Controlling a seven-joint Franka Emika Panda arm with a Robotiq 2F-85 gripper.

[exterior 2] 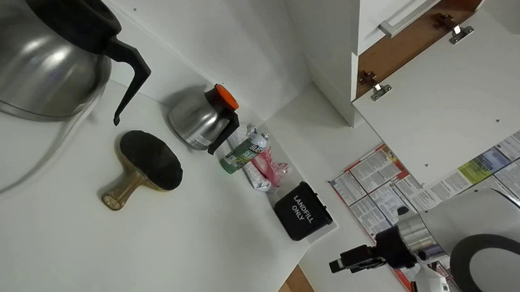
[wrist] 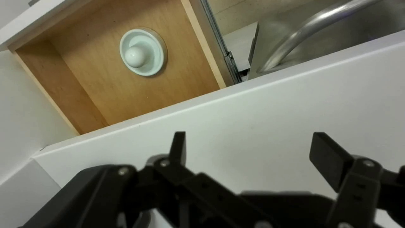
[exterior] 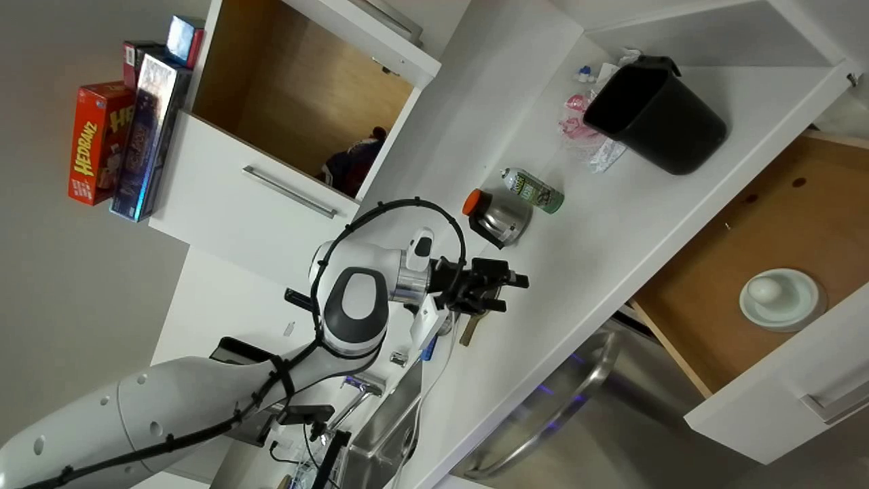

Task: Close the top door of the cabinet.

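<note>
The cabinet [exterior: 316, 81] hangs on the wall, with its brown wood interior open to view. The top door [exterior: 370, 37] is a white panel swung open, seen nearly edge-on. In an exterior view its plain white inner face [exterior 2: 452, 99] and two metal hinges show. A sign on its outer face is hidden. My gripper [exterior: 510, 292] is open and empty over the counter, below the cabinet and apart from the door. It is also in an exterior view [exterior 2: 336, 263], below the door. In the wrist view the gripper [wrist: 248, 137] has wide-spread fingers above the white counter; the door is out of view.
A closed white door [exterior: 237, 197] adjoins the opening. Boxed games [exterior: 153, 129] stand atop the cabinet. A black bin [exterior: 655, 115], a spray can [exterior: 533, 190] and a coffee pot [exterior: 502, 217] are on the counter. A wood-bottomed drawer [wrist: 104, 79] with a bowl stands pulled out.
</note>
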